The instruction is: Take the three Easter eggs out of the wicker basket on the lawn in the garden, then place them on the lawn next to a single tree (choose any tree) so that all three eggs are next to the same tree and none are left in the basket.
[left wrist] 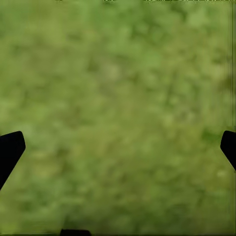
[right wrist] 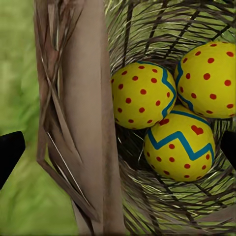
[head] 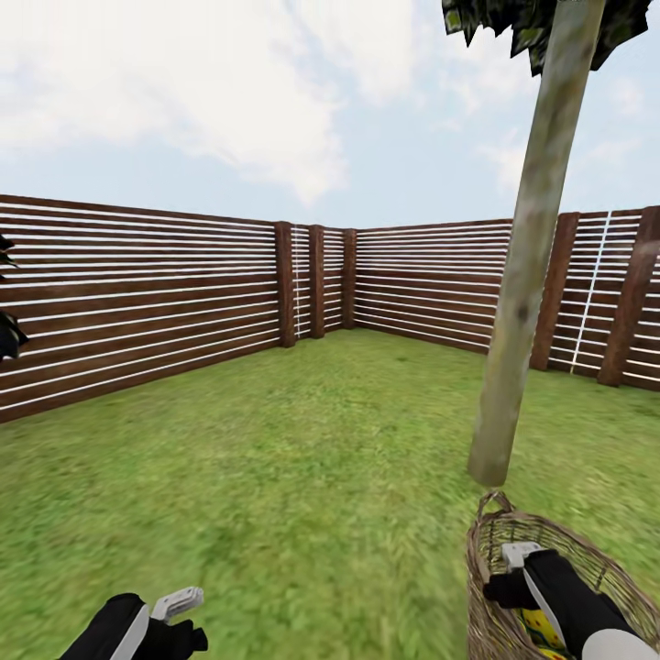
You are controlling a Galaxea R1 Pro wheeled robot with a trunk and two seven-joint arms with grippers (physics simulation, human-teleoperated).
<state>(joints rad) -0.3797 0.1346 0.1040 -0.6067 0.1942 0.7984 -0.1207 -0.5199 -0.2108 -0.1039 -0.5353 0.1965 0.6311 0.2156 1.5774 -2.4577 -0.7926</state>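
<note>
Big picture first: fenced garden, lawn [head: 302, 458] everywhere, dark slat fence [head: 137, 302] running round the back, and one thin pale tree [head: 527, 275] rising just behind the basket [head: 490, 559] on the robot's right side, so basket and trunk are practically neighbours already. The right arm is reaching down into the basket; the right gripper [right wrist: 118, 152] is right at the rim, w/ the thick woven rim band between its two finger tips in the wrist cam, and jaws look spread wide, holding nothing afaict. The three eggs [right wrist: 172, 115] sit bunched together at the bottom, past and to one side of that rim band, so imo the key thing is the gripper needs to shift off the wicker and deeper in before closing. Closest is prob the zigzag egg with a heart [right wrist: 179, 147]; the dotted egg [right wrist: 142, 96] is touching it, the third egg [right wrist: 209, 78] is tucked behind. The left gripper [left wrist: 118, 147] hangs open over bare grass, empty, well apart from the basket, so the right arm is obv the one to use. No egg is out yet.
</note>
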